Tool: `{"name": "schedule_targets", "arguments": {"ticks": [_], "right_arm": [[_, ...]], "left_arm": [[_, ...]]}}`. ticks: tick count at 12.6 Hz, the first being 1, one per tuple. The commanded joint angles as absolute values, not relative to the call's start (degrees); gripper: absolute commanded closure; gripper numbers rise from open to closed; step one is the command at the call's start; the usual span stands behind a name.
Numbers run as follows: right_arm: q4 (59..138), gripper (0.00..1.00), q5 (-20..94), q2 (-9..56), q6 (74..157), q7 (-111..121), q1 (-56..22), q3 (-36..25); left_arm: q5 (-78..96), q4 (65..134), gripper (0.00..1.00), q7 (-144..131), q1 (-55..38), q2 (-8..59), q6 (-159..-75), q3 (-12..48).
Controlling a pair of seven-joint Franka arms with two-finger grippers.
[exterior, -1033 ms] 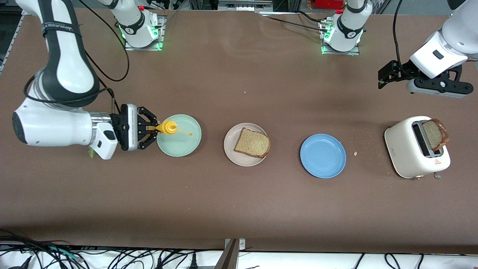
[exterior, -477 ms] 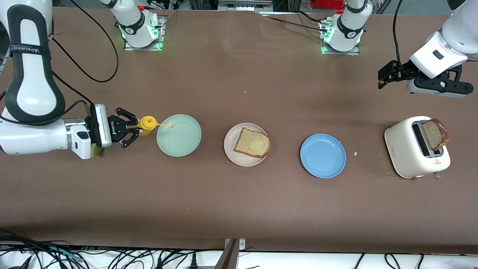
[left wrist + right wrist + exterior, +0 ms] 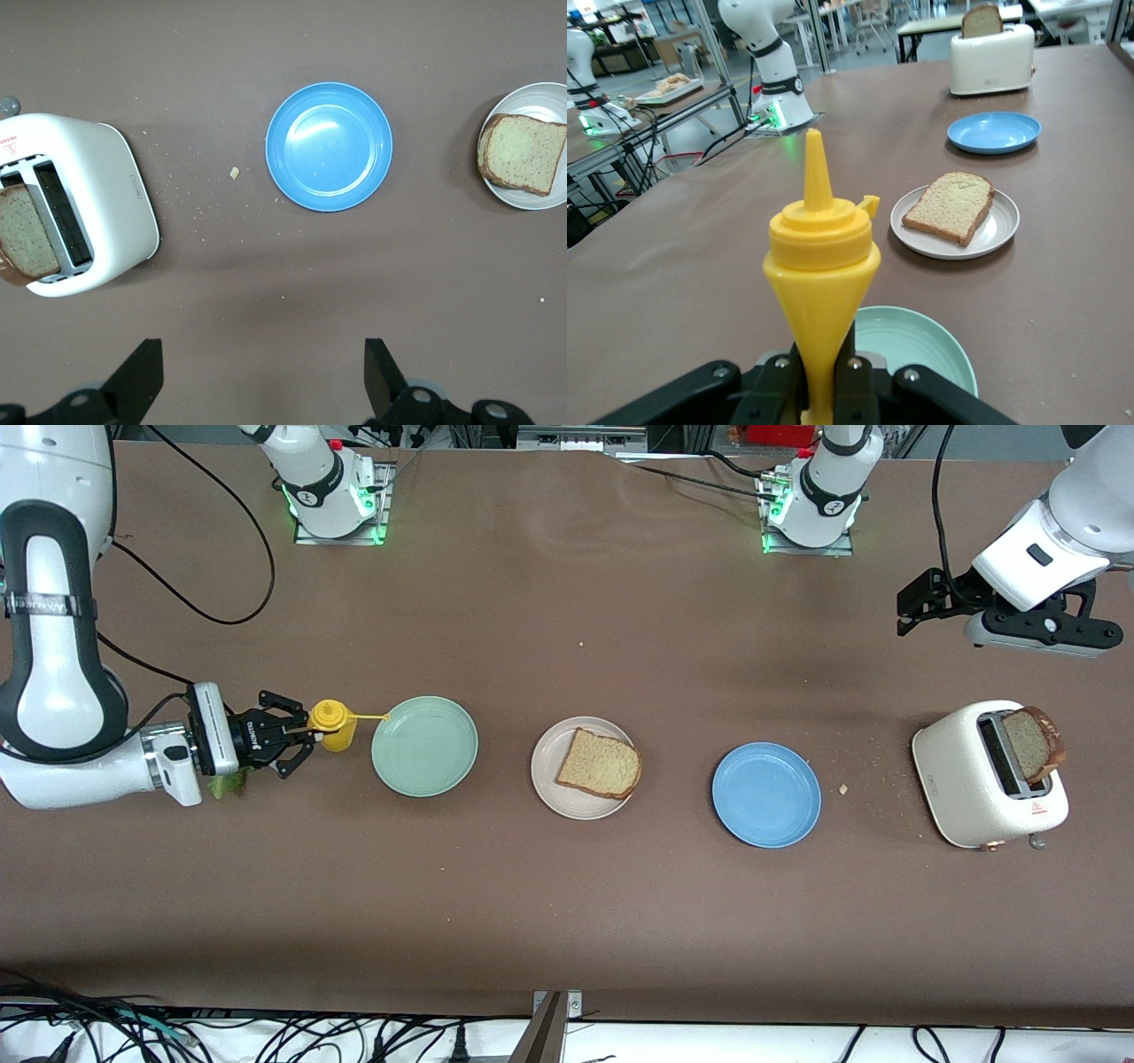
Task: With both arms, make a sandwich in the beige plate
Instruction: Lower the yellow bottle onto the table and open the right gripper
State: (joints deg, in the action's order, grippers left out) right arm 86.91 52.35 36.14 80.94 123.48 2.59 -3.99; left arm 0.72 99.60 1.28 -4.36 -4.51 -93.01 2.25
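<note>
Front view shows the right gripper [image 3: 297, 737] clenched on a yellow sauce bottle [image 3: 333, 724], held roughly upright near the desk edge at the right arm's end, just beside the pale green plate [image 3: 424, 746]. A scrap of green lettuce [image 3: 227, 784] peeks out under that wrist. The beige plate [image 3: 583, 767], mid-desk, holds one bread slice [image 3: 600, 763]; the sandwich is barely begun. A second slice [image 3: 1032, 742] stands in the toaster [image 3: 986, 775] at the left arm's end. The left gripper [image 3: 257, 376] waits released over the desk by the toaster. Judged step: parking the bottle. Next calls for setting it down, letting go, then fetching the lettuce.
</note>
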Motion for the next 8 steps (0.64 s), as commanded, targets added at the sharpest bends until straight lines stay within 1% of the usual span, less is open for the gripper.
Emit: {"name": "schedule_targets", "arguments": {"ticks": [1,8], "right_arm": [[86.22,0.88,54.23,39.54,78.05,128.92,5.18,-3.43],[85.78,0.87,54.05,45.69,75.15,136.67,8.52,-2.99]], "left_arm": [[1.67,98.44,0.00,1.85,-4.04,-3.96,-92.72,2.20],[1.67,98.44,0.00,1.85,-4.04,-3.96,-92.81,2.20]]}}
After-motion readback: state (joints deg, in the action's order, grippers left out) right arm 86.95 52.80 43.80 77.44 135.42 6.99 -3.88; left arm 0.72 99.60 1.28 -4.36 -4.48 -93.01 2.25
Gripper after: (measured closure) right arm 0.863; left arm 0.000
